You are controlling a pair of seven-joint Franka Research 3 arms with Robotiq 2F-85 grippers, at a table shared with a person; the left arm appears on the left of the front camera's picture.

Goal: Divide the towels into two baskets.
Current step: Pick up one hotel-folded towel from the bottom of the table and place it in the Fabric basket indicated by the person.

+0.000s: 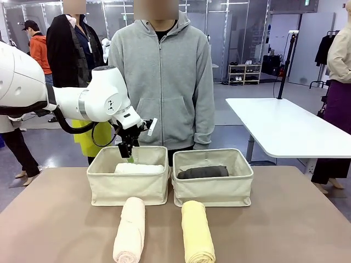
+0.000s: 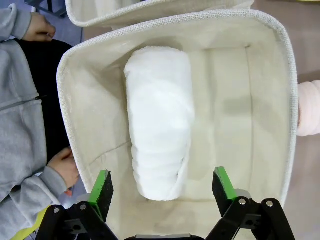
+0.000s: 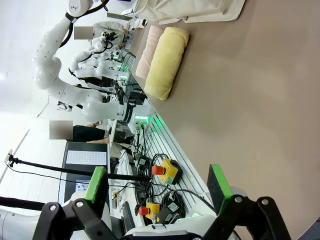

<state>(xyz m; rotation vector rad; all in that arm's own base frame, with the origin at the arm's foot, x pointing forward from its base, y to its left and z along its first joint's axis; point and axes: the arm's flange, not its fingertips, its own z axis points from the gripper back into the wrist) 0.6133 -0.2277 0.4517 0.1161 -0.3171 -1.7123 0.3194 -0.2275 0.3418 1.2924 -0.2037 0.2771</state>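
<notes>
White towel [image 2: 159, 120] in basket [image 2: 245, 100] | left pincer [image 2: 162, 176] above, pointing down, agape, empty | right pincer [image 3: 157, 186] agape

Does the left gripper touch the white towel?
Apart. The left wrist view shows basket lining between the white towel and both open jaws of the left gripper.

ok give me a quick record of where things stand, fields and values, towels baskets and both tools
left basket: holds the white towel
right basket: holds the dark grey towel
cream towel: on the table, in front of the left basket
pale yellow towel: on the table, in front of the right basket
left tool: open, above the white towel, holding nothing
right tool: open, empty, above the table
person: standing behind the baskets
not yet done: two towels to go in
</notes>
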